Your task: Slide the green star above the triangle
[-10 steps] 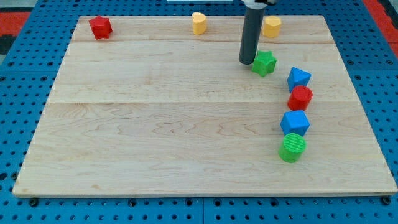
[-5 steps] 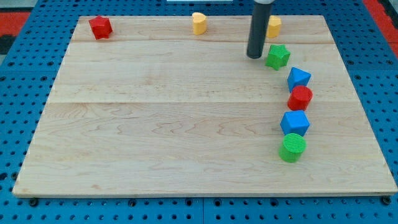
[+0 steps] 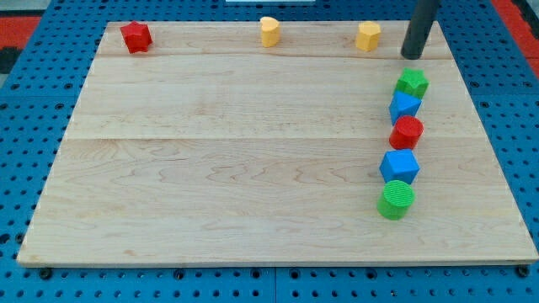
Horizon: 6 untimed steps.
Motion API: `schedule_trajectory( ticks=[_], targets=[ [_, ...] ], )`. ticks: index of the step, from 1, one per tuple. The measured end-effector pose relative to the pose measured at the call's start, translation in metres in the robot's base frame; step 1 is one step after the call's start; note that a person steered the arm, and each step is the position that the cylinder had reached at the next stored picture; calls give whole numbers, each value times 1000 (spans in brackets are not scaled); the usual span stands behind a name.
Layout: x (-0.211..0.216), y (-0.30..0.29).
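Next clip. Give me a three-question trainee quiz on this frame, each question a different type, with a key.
1. True or false: my tip is touching the green star block.
2. Multiple choice: what sits directly below the green star block, toward the view's bottom?
A. the red cylinder block
B. the blue triangular block
C. the green cylinder block
3. Fill in: the number of yellow blocks along the wooden board's top edge is ___.

Key:
1. False; the tip stands apart, just above the star.
2. B
3. Two, one near the middle and one further to the view's right.
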State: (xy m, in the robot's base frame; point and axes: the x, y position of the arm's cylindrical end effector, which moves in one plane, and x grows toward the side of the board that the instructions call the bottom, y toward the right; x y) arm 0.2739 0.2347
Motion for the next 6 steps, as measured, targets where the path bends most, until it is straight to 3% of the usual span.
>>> schedule_trajectory(
  ticks=[2,6],
  targets=[
    [111,61],
    [49,-26]
  ],
)
